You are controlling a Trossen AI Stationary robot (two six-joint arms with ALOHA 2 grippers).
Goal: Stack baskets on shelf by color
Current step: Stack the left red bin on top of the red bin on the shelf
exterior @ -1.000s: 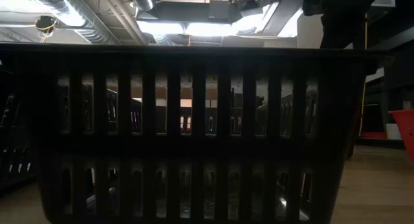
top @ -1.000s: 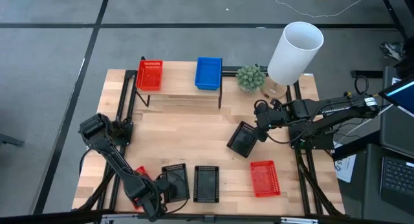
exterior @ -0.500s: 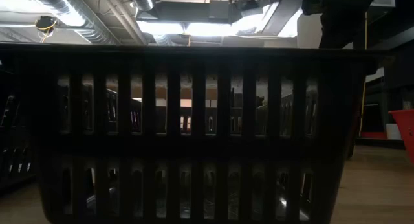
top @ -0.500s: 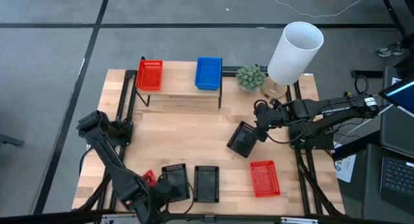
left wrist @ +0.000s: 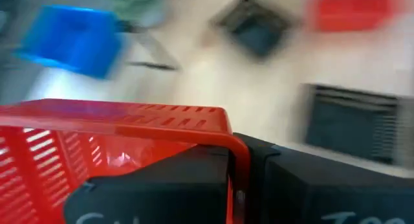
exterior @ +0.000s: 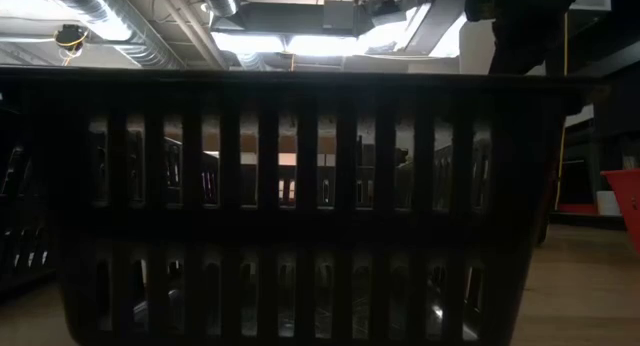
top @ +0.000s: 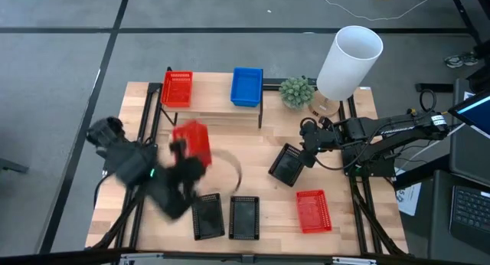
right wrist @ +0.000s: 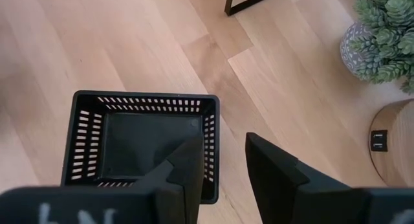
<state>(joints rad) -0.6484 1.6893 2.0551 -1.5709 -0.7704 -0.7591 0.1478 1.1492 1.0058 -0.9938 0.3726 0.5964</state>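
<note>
Above the table's left half, our left claw (top: 182,152) is pinched on the rim of a red basket (top: 191,142), carrying it in mid-air between the shelf (top: 214,106) and the two black baskets at the front edge. The left wrist view shows the claw gripping only one corner of the rim, so we judge the hold thin: a fast swing could let the basket twist or slip out, and it would fall onto the table short of the shelf. Coming in low, we could also knock the red basket (top: 177,88) already sitting on the shelf's left end, or catch the plank's edge. Placing it askew would leave the stack tilted.

Our right claw (right wrist: 223,162) sits at the right of the table with its jaws part spread, both fingers hovering well above a black basket (right wrist: 139,143) resting on the wood. If it later lifts by only one wall, the basket may tip.

Counting: we see three red baskets (one carried, one on the shelf, one (top: 313,210) front right), three black ones (two at the front (top: 207,216) (top: 244,217), one at the right claw), and blue (top: 246,86) on the shelf, whose number in that pile we cannot tell.
</note>
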